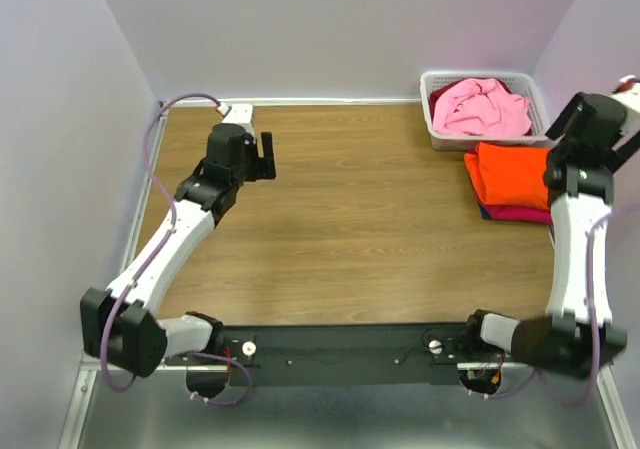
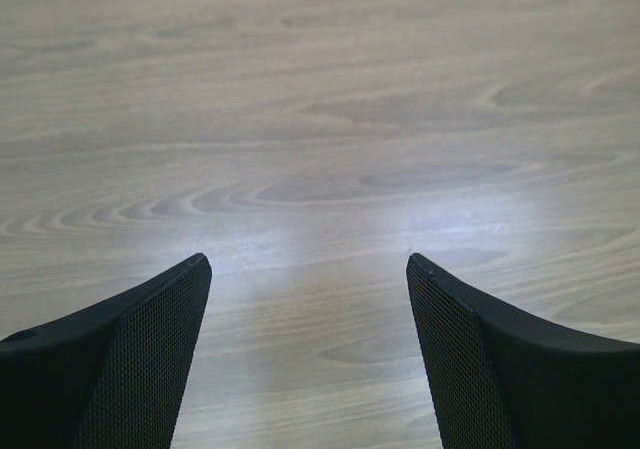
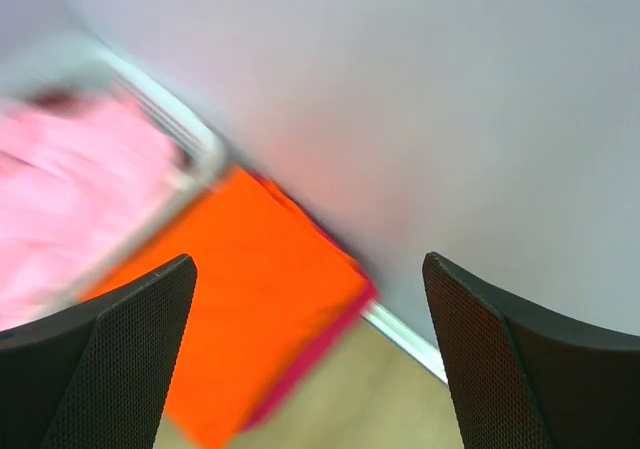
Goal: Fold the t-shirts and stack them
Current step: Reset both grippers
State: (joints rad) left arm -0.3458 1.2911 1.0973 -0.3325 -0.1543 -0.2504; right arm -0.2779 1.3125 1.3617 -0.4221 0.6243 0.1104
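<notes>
A folded bright orange t-shirt (image 1: 510,174) lies on a folded magenta-red t-shirt (image 1: 515,214) at the table's right edge. A crumpled pale pink t-shirt (image 1: 480,107) fills the white basket (image 1: 435,129) behind them. My right gripper (image 1: 560,134) is open and empty, raised above the stack's right side. In the right wrist view the orange shirt (image 3: 250,299), the magenta edge (image 3: 310,364) and the pink shirt (image 3: 70,199) show, blurred. My left gripper (image 1: 268,156) is open and empty over bare wood at the far left; its wrist view shows only its fingers (image 2: 140,359) and the wood.
The wooden table (image 1: 350,229) is walled on the left, back and right. A white block (image 1: 238,112) and a purple cable (image 1: 152,159) are part of my left arm. A metal rail (image 3: 410,339) runs along the right wall.
</notes>
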